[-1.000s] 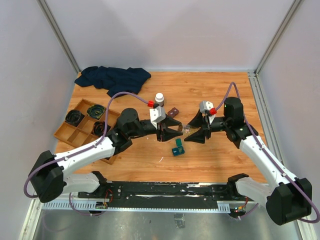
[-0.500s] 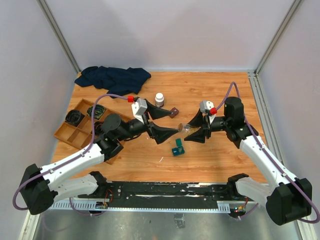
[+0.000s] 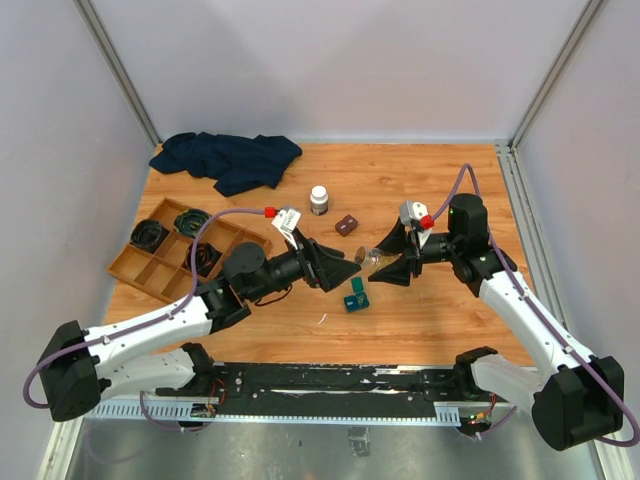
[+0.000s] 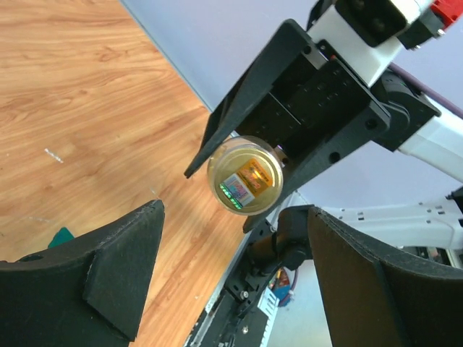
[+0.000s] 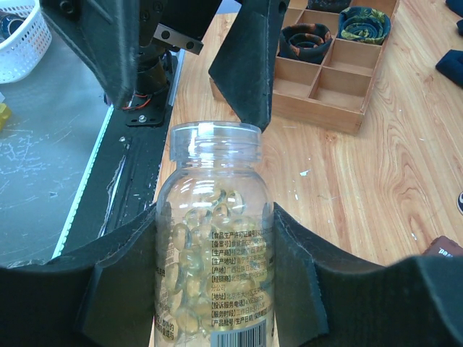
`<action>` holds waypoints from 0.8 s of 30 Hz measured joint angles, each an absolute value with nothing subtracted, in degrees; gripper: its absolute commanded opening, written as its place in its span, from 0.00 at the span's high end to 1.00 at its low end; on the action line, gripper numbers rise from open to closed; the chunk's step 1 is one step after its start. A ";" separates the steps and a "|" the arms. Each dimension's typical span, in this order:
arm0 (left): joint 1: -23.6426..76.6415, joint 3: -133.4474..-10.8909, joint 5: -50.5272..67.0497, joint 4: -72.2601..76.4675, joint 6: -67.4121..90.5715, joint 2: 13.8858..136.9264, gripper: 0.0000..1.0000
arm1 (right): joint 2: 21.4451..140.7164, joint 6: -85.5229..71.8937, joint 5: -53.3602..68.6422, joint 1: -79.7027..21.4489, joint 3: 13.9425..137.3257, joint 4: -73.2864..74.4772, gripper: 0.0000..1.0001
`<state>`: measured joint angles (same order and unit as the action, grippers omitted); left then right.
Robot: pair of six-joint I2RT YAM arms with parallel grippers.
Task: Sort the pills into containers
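Observation:
My right gripper [image 5: 213,289] is shut on a clear, capped pill bottle [image 5: 213,238] full of pale yellow softgel pills. It holds the bottle [image 3: 374,256] on its side above the table, mouth toward the left arm. The bottle's round lid faces my left wrist camera. My left gripper [image 4: 231,275] stands open just short of that lid with nothing between its fingers [image 5: 246,50]. In the top view the left gripper [image 3: 348,268] points right. A small teal container [image 3: 356,295] lies on the table below the two grippers.
A white-capped bottle [image 3: 319,199] and a small brown case [image 3: 347,225] stand behind the grippers. A wooden compartment tray [image 3: 150,268] with rolled items sits at the left. A dark cloth [image 3: 228,157] lies at the back left. A white basket [image 5: 22,36] sits off the table's near edge.
My left gripper has opened and let go at the bottle's mouth. The left arm turned the gripper but kept it about where it was. The right arm has not moved.

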<state>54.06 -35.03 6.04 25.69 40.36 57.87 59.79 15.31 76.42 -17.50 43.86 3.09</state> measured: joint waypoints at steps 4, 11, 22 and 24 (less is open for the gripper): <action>55.02 -36.27 3.60 24.49 41.30 59.35 0.17 | 59.79 15.31 76.42 -17.50 43.86 3.09 0.99; 56.12 -39.55 1.98 23.77 41.58 62.87 0.33 | 59.79 15.31 76.40 -17.50 43.86 3.09 0.99; 56.82 -41.58 1.61 23.33 41.21 64.88 0.41 | 59.79 15.31 76.40 -17.50 43.86 3.09 1.00; 56.86 -41.95 1.58 22.92 41.19 65.04 0.43 | 59.79 15.33 76.40 -17.50 43.86 3.09 0.99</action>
<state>56.86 -41.95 1.58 22.92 41.19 65.04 59.79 15.33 76.40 -17.50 43.86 3.09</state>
